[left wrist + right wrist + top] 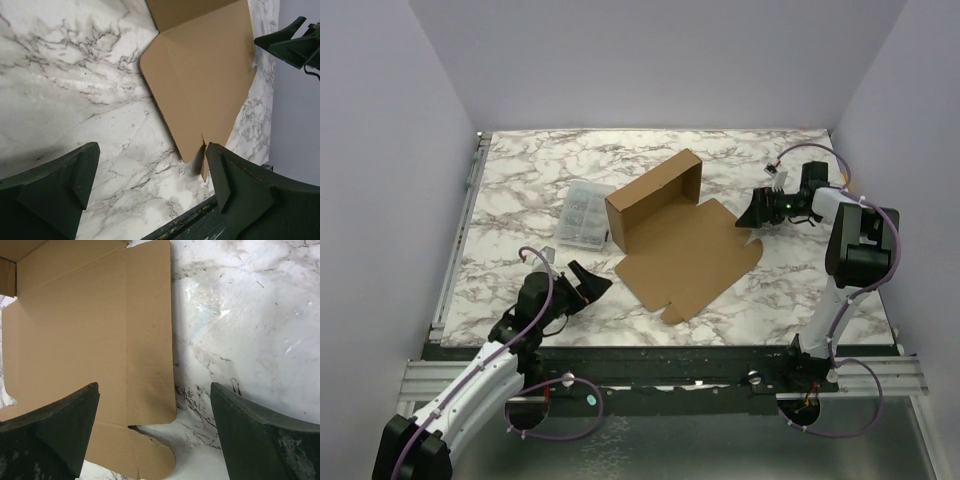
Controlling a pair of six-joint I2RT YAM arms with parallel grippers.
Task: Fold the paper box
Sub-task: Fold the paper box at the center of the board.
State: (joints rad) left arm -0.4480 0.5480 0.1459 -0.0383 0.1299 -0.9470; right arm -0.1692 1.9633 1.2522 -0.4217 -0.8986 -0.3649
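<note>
The paper box (685, 250) is brown cardboard lying mid-table, its back part standing up as walls (655, 195) and its wide lid panel flat toward the front. My left gripper (590, 283) hovers open just left of the panel's near corner (192, 150), holding nothing. My right gripper (752, 212) is open beside the panel's right edge (167, 330), above a rounded flap (150, 455). The left wrist view shows the sheet (200, 75) ahead and the right gripper (290, 40) far off.
A small clear plastic compartment case (584, 213) lies left of the box's standing walls. The marble table (530, 180) ends in a metal rail (660, 355) at the front. Lilac walls close in the sides and back.
</note>
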